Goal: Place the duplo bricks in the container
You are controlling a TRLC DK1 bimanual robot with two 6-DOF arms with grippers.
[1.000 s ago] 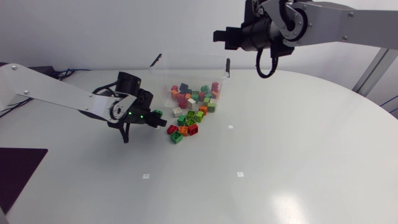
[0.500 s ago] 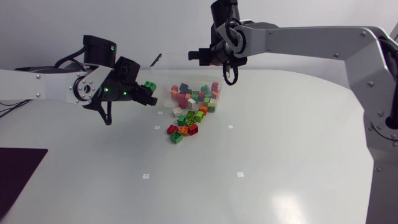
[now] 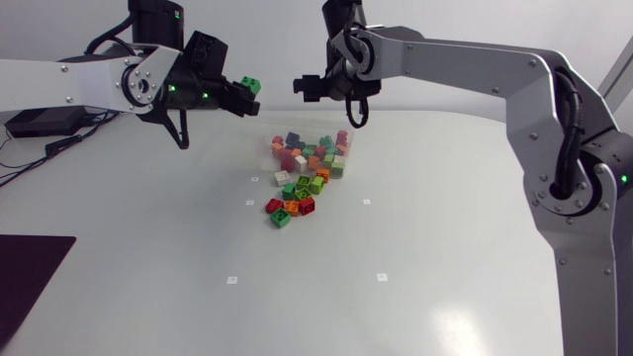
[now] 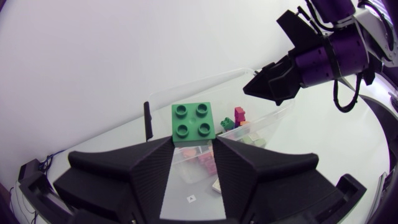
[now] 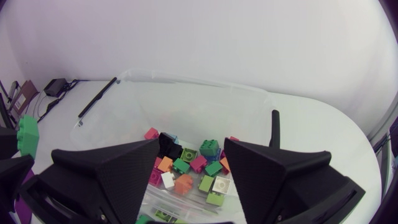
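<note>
Green duplo brick (image 4: pixel 193 122) clamped in left pincer (image 4: pixel 193 142); container (image 5: pixel 186 84) lies ahead and below. Right pincer (image 5: pixel 191 144) hangs open, empty.

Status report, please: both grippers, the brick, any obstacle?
Left gripper shut on green duplo brick, clear container ahead. Right gripper open, empty, above that container. It may block the drop.

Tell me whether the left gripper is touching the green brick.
Touching. The left wrist view shows the green brick pinched between the two fingers of the left gripper, one pressing against each side.
</note>
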